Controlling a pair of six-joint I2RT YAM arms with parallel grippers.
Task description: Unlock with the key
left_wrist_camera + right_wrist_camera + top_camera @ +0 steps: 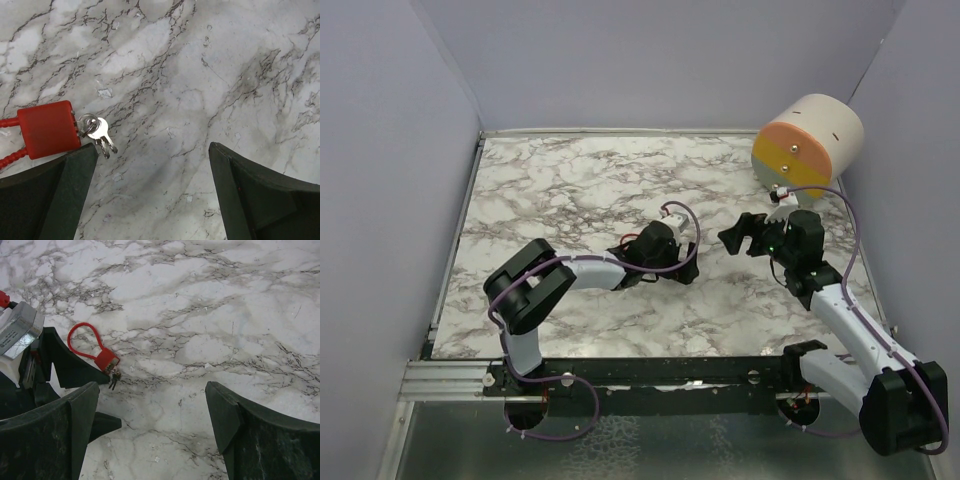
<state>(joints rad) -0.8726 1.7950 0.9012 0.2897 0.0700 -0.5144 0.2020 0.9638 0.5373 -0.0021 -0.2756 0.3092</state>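
Note:
A red padlock [47, 129] with a red cable loop [82, 340] lies on the marble table [200, 75]. A small bunch of silver keys [100, 134] hangs from a ring at the padlock's end. My left gripper [152, 192] is open and empty just above the table, and its left finger [55, 195] is right beside the padlock and keys. My right gripper [150, 432] is open and empty, facing the padlock [105, 360] and keys [115, 380] from a short way off. In the top view both grippers [670, 238] [740, 235] face each other mid-table with a gap between them, and the padlock is hidden.
A cream drum with an orange and yellow face [805, 150] stands at the back right corner. Grey walls close the table at the left, back and right. The left gripper's fingers [70, 367] show beside the padlock in the right wrist view.

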